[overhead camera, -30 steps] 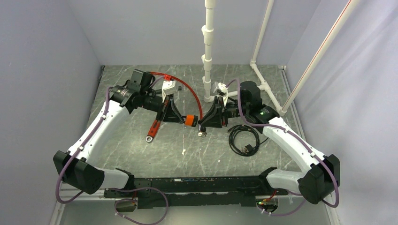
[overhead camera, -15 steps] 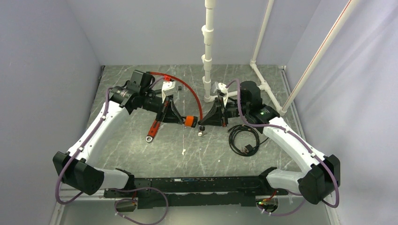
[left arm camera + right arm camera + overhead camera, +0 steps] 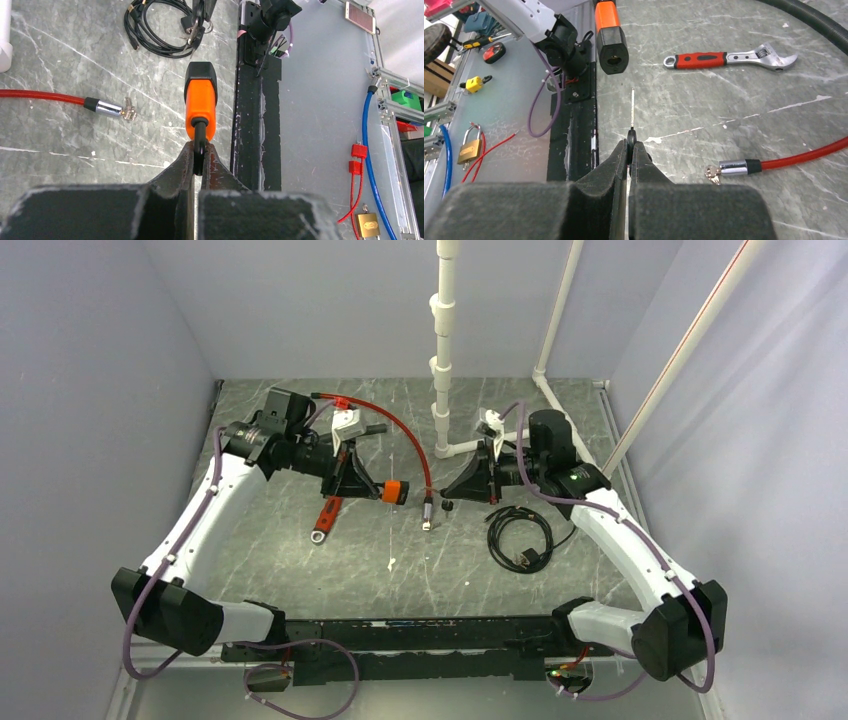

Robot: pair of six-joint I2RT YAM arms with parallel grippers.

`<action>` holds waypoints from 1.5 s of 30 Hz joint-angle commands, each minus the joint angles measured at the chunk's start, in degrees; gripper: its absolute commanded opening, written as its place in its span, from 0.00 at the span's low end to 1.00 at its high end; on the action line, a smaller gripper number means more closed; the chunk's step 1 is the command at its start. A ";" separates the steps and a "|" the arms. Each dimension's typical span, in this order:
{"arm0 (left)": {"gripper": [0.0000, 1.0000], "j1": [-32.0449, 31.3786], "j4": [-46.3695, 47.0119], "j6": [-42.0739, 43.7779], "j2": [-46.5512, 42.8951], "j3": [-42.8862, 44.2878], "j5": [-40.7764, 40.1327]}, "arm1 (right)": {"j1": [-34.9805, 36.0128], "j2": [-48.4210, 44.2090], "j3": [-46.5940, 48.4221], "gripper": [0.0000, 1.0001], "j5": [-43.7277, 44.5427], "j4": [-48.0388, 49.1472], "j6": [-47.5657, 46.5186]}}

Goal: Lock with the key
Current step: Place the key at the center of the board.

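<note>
— Key [image 3: 630, 136] first: where is it?
— Pinched by its black head between my right jaws, which are pressed together on it. Its thin blade points straight out ahead.
— And ahead of the blade?
— The lock [image 3: 610, 42], with its black keyhole end turned toward the key and a gap between the two. My left jaws are clamped on the black loop at its orange end and hold it out.
— What lies on the surface [image 3: 400, 575] past that?
— The red cable [image 3: 804, 152] runs across, its metal tip lying free just beside my right jaws. Farther off lies the wrench [image 3: 729, 59]. A black cable [image 3: 522, 560] is coiled on my right side, apart from all of it.
</note>
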 commanded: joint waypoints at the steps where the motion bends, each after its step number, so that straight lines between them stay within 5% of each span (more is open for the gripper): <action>1: 0.00 0.63 0.68 1.78 -1.19 0.18 2.58 | -1.60 -0.81 0.85 0.00 -0.75 1.76 -0.64; 9: 0.00 5.96 9.27 -8.82 -1.11 -3.79 3.53 | 0.21 3.66 -1.92 0.00 5.90 9.63 5.46; 17: 0.00 22.75 20.44 -22.86 -2.29 -7.58 5.56 | 12.36 12.89 0.45 0.00 18.02 14.44 7.54; 23: 0.00 34.30 19.50 -24.83 -3.45 -8.54 3.96 | 16.33 24.18 7.12 0.00 24.16 21.08 14.26; 28: 0.00 37.36 15.09 -19.29 -4.37 -8.41 2.10 | 16.16 27.90 11.89 0.00 25.82 20.37 13.84; 39: 0.00 34.84 6.24 -3.34 -5.50 -9.52 3.52 | -3.49 14.87 0.30 0.00 23.96 10.74 4.79; 45: 0.00 29.53 8.76 -2.86 -6.41 -11.50 0.75 | -16.37 15.16 1.72 0.00 27.57 5.25 -3.34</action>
